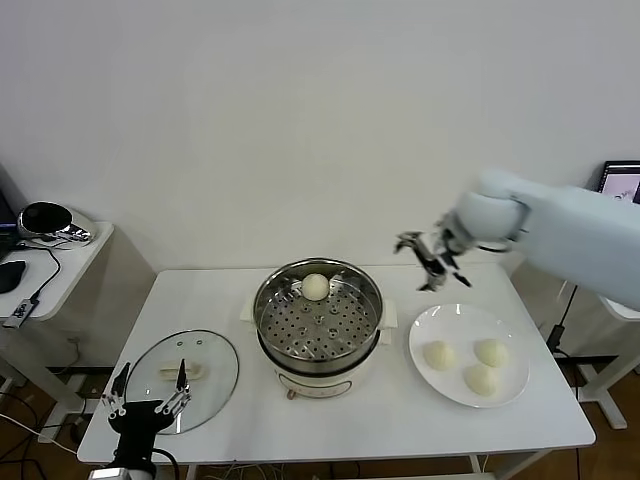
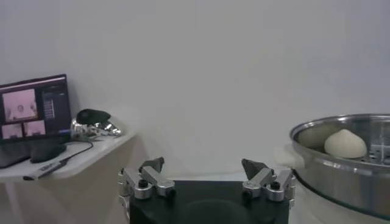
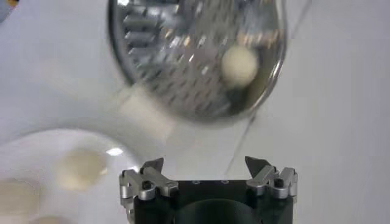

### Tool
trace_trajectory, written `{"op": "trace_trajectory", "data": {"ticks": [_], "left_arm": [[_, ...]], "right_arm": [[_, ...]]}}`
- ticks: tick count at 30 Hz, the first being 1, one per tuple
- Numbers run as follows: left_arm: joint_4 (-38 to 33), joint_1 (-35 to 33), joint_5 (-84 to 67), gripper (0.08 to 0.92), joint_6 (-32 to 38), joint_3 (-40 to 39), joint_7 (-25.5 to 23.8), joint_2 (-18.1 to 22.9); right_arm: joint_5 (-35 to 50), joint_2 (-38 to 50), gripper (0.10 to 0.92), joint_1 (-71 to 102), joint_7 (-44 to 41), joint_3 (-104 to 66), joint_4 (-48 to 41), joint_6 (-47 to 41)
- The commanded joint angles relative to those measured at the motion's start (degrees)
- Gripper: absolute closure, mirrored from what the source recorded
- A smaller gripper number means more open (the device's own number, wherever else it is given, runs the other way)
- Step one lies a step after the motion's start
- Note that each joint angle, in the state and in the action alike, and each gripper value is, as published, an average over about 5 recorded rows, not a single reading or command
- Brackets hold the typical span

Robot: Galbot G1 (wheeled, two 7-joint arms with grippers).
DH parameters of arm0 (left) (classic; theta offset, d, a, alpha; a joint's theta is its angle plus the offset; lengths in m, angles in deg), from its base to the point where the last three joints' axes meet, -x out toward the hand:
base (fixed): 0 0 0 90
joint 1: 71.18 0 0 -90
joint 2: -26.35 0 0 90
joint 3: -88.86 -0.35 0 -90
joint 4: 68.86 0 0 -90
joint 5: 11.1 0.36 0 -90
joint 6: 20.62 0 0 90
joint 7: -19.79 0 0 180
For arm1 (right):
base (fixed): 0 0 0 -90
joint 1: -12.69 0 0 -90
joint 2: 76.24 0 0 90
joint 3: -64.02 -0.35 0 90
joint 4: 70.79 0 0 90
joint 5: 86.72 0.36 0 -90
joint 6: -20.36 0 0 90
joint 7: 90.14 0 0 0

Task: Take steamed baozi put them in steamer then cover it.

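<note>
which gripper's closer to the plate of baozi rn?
Right. The right gripper hangs open well above the white plate's far edge; the left gripper sits open over the glass lid, across the steamer.

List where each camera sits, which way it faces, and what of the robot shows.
Head: high, looking down on the table; right hand raised behind the plate, left hand over the glass lid.
Left wrist: low, facing the wall past its open fingers.
Right wrist: looking down past its open fingers.
All share the steamer holding one baozi.
</note>
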Motion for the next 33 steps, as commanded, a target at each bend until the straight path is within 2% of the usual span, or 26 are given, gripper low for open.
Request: {"op": "trace_trajectory", "data": {"ticks": [1, 6, 11, 22, 33], "left_arm": [[-0.4, 0.0, 0.2, 0.177, -1.3, -0.2, 0.0, -0.2], [-0.3, -0.2, 0.4, 0.177, -1.2, -0.2, -0.2, 0.1], [-0.4, -0.4, 0.7, 0.177, -1.2, -0.1, -0.5, 0.4], [0.0, -1.1, 0.8, 0.177, -1.0, 0.8, -0.4, 1.0], [0.4, -1.0, 0.8, 0.177, -0.9, 1.6, -0.4, 1.1]], "right_arm": [[-2.0, 12.0, 0.203, 8.5, -0.4, -3.8, 5.3, -7.2], [-5.7, 11.1, 0.203, 25.9, 0.4, -17.9, 1.2, -5.5], [-8.3, 7.8, 0.203, 36.1, 0.4, -24.4, -2.7, -3.6], [-11.7, -0.9, 0.203, 38.0, -0.6, -25.8, -13.5, -0.3], [-11.1, -7.8, 0.203, 37.8, -0.6, -25.7, -18.5, 1.0]]}}
